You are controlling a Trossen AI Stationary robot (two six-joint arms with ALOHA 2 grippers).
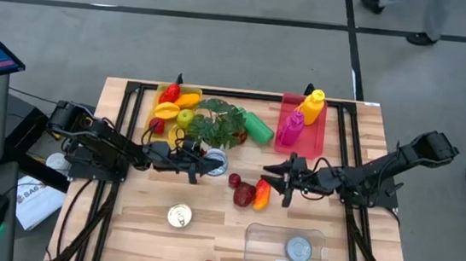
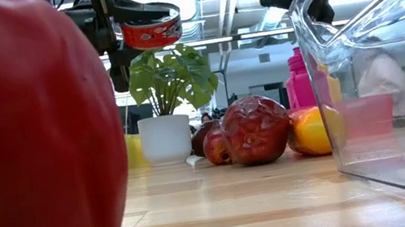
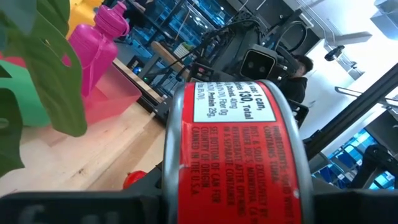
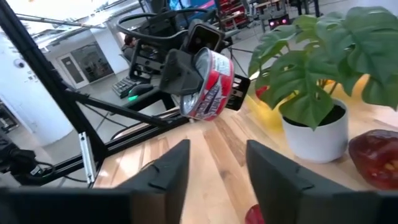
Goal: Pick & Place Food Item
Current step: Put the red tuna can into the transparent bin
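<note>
The left gripper (image 1: pixel 204 165) carries a red-labelled can (image 4: pixel 210 85), its jaws pinching it, lifted clear of the desk (image 1: pixel 205 239) just beside the potted plant (image 1: pixel 217 122). The carry step seems under way. The right gripper (image 1: pixel 280 180), on the plant's other side near the red fruit (image 2: pixel 257 128), has jaws spread and empty. Next, the can probably has to travel to the clear container (image 1: pixel 284 254), well away from the plant, and be released

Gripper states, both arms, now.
Left gripper: shut on the red can, held above the table.
Right gripper: open, empty, near the dark red fruit.
</note>
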